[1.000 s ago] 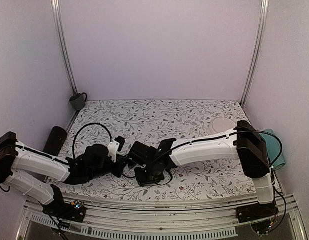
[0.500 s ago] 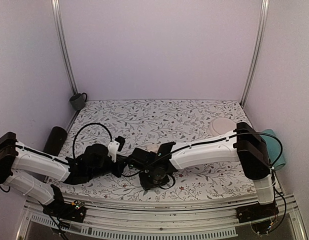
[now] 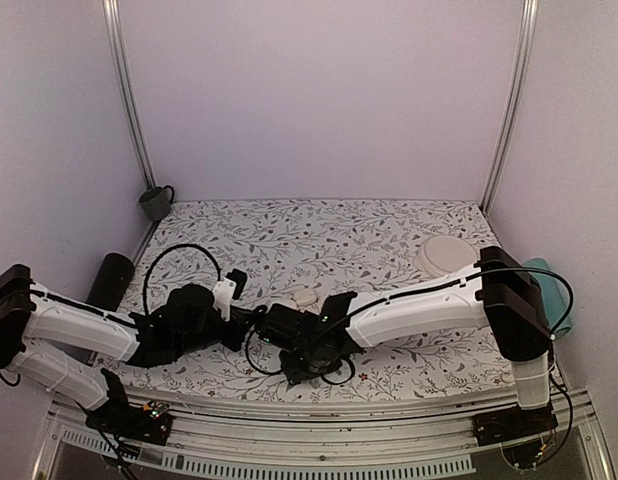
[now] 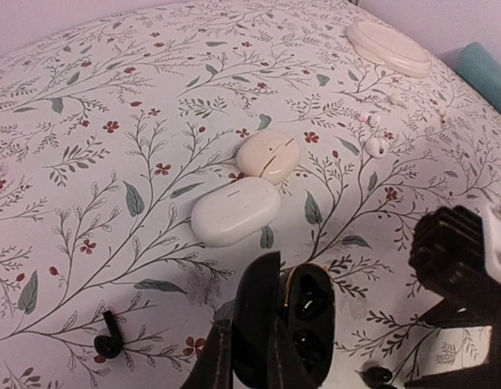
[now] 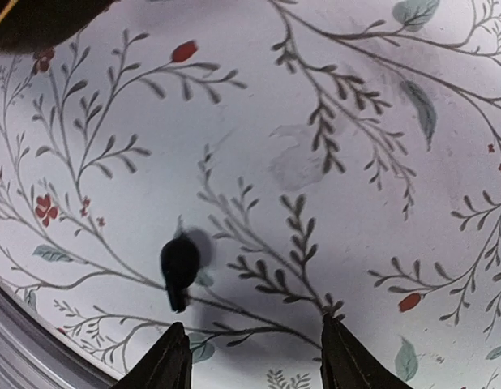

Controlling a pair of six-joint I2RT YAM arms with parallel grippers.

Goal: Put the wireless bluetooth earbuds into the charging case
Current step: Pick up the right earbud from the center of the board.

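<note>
Top: arms (image 3: 409, 305) crowd lower centre; one white pebble (image 3: 305, 297) and one dish (image 3: 444, 255) visible. Left wrist: left claw (image 4: 249, 356) clamped on the open charging case (image 4: 303, 320), bottom centre; second white pebble (image 4: 234, 212), two black earbuds (image 4: 107, 344) on desk (image 4: 113, 97). Right wrist: right claw (image 5: 259, 361) half open, empty; one of them lower left.

The top camera sits above and behind my bases, looking down over the whole flowered table (image 3: 339, 225). My left wrist camera skims low toward the white dish (image 4: 388, 47), also in the top view; my right wrist's stares straight down, close.
</note>
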